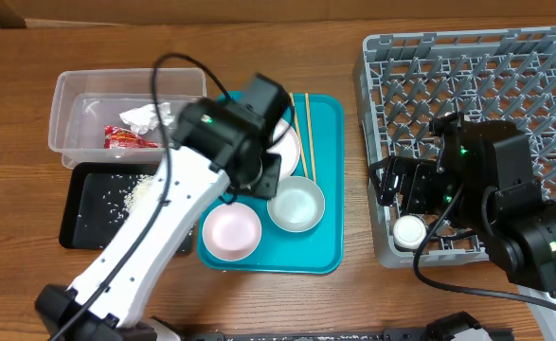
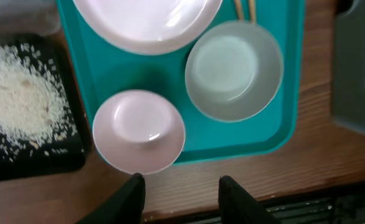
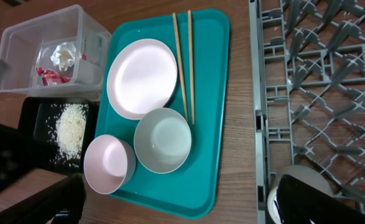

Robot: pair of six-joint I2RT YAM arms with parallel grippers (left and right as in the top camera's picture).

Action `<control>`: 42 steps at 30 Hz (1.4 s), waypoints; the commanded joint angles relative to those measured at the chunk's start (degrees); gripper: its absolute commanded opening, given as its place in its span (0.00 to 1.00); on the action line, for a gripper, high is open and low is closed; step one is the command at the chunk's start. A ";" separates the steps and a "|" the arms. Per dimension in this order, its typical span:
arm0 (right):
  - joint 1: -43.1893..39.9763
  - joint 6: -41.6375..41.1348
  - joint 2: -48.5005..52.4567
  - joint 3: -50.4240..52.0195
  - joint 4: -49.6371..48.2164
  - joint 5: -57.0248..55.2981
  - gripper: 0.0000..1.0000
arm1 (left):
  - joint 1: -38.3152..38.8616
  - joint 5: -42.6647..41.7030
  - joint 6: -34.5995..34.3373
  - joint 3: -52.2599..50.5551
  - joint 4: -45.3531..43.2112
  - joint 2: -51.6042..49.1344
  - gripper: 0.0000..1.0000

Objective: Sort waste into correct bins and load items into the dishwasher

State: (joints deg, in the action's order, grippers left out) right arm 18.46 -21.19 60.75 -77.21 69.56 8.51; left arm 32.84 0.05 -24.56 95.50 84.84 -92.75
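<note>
A clear tub (image 1: 69,104) holds the red wrapper (image 1: 126,140) and white tissue (image 1: 145,117). The black tray (image 1: 79,223) holds rice (image 1: 137,192). On the teal tray (image 1: 325,237) lie a white plate (image 1: 287,147), two chopsticks (image 1: 302,133), a pink bowl (image 1: 231,231) and a grey-green bowl (image 1: 295,205). A small white cup (image 1: 409,230) stands in the front left corner of the grey dish rack (image 1: 467,76). My left gripper (image 2: 182,193) is open and empty, high above the teal tray, behind the pink bowl (image 2: 138,130). My right gripper (image 3: 182,202) is wide open and empty, its fingers above the rack's left edge, behind the cup (image 3: 294,180).
The left arm crosses the teal tray and hides part of the plate. The right arm's body covers the rack's front part. Bare wood lies between the teal tray and the rack (image 1: 353,189). The table's front edge is well in front of both grippers.
</note>
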 commanded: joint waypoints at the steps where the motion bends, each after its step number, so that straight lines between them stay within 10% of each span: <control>1: 0.33 0.00 -0.20 -0.76 -0.26 -0.98 1.00 | 0.72 1.84 -4.44 -5.95 -1.09 -0.04 0.40; 21: 0.33 0.00 -0.20 -0.76 -0.24 -0.55 1.00 | -0.11 4.24 -5.88 -17.07 -6.16 13.57 0.41; 28: 1.90 -0.02 1.11 0.68 -0.57 5.33 1.00 | -11.37 6.14 -5.88 -16.37 -5.60 27.82 0.63; 34: 9.35 -0.04 6.86 5.70 -3.72 5.18 0.81 | -19.69 6.75 -5.20 -16.37 -4.59 35.41 1.00; 42: 14.49 -0.02 16.46 6.03 -9.14 0.52 0.80 | -21.20 7.93 -5.22 -16.39 -0.44 37.05 1.00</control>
State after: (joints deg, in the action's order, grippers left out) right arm 31.62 -21.23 75.37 -71.18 61.58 11.46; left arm 11.99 6.76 -29.91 78.41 84.05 -55.59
